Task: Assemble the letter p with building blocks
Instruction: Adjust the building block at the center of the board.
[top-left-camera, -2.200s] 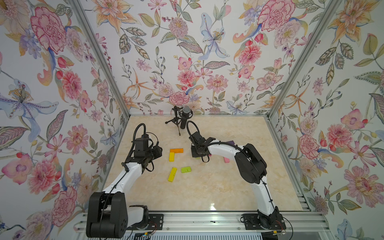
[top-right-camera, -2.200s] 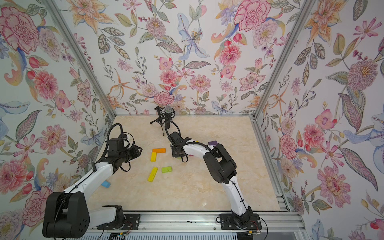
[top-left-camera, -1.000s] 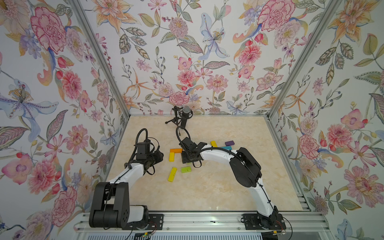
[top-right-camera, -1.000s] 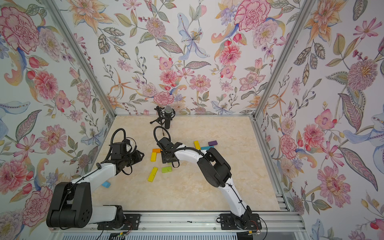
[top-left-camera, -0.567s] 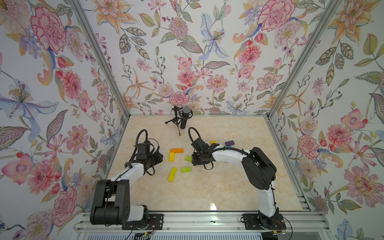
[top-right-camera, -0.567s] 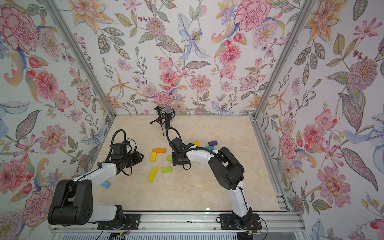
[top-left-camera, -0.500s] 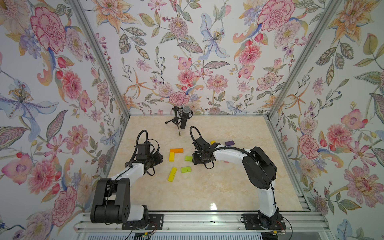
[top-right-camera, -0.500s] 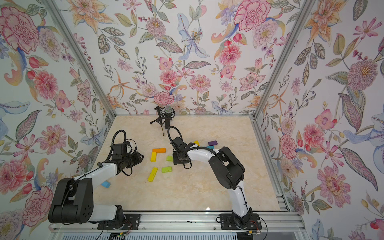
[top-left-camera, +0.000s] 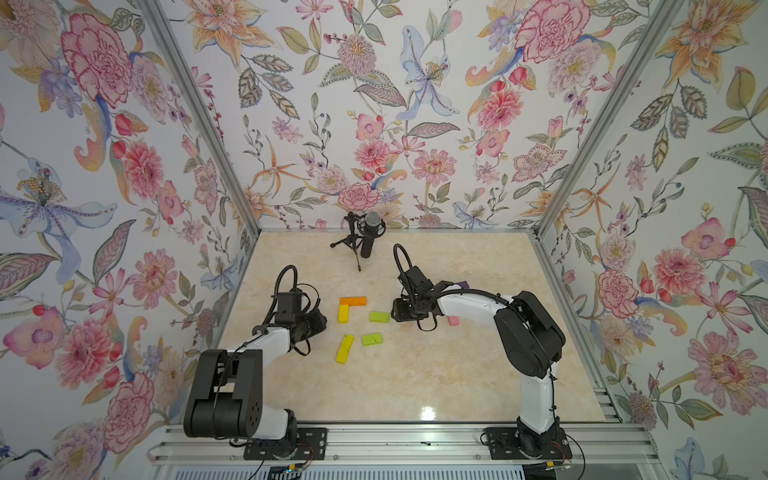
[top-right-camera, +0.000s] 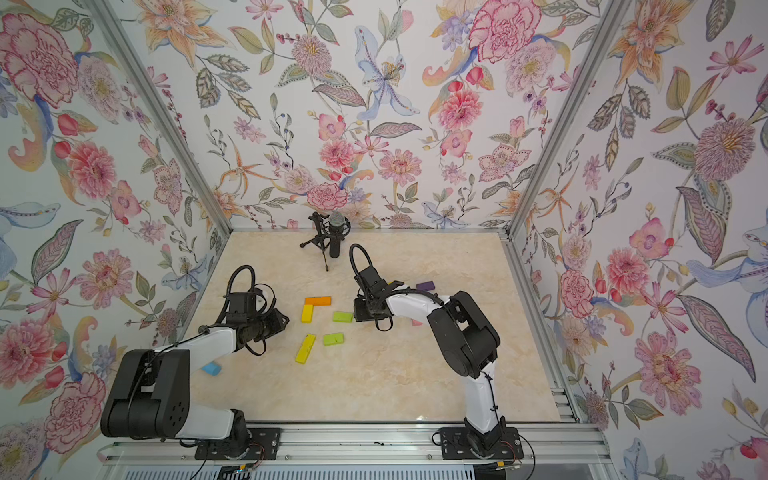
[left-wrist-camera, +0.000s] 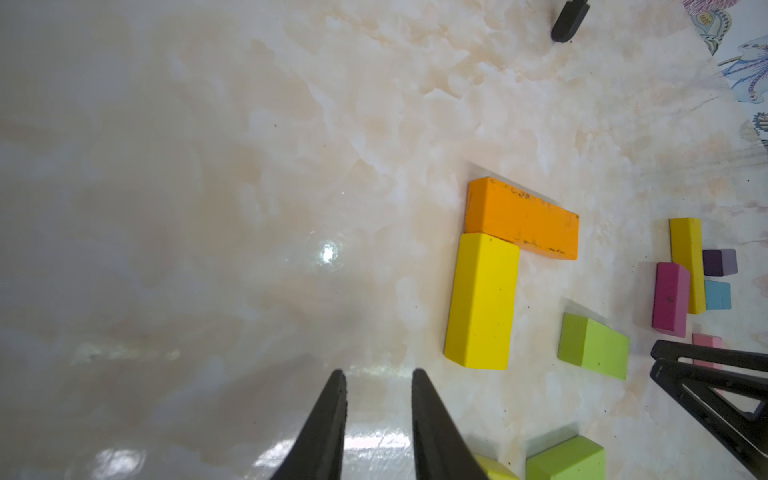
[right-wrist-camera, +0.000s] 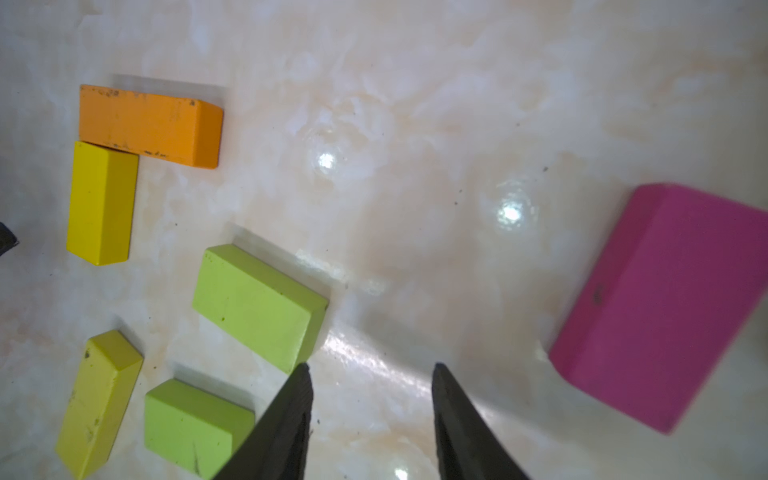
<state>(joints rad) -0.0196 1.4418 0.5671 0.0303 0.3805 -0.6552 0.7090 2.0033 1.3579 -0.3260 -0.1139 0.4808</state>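
Note:
An orange block (top-left-camera: 353, 300) and a short yellow block (top-left-camera: 343, 313) lie joined in an L near the table's middle. A lime green block (top-left-camera: 379, 316) lies to their right. A second lime block (top-left-camera: 371, 339) and a long yellow block (top-left-camera: 345, 348) lie nearer the front. My right gripper (right-wrist-camera: 372, 370) is open and empty, one finger close beside the lime block (right-wrist-camera: 259, 301), with a magenta block (right-wrist-camera: 665, 303) on its other side. My left gripper (left-wrist-camera: 378, 376) is open a little and empty, left of the yellow block (left-wrist-camera: 482, 299).
A black microphone on a tripod (top-left-camera: 368, 235) stands at the back. Purple (top-right-camera: 425, 285) and pink (top-right-camera: 417, 322) blocks lie beside the right arm. A teal block (top-right-camera: 210, 368) sits by the left arm. Floral walls enclose the table on three sides.
The right gripper left a lime green block to the right of the yellow one, then drew back to the right with its jaws narrowing. The left arm has moved down.

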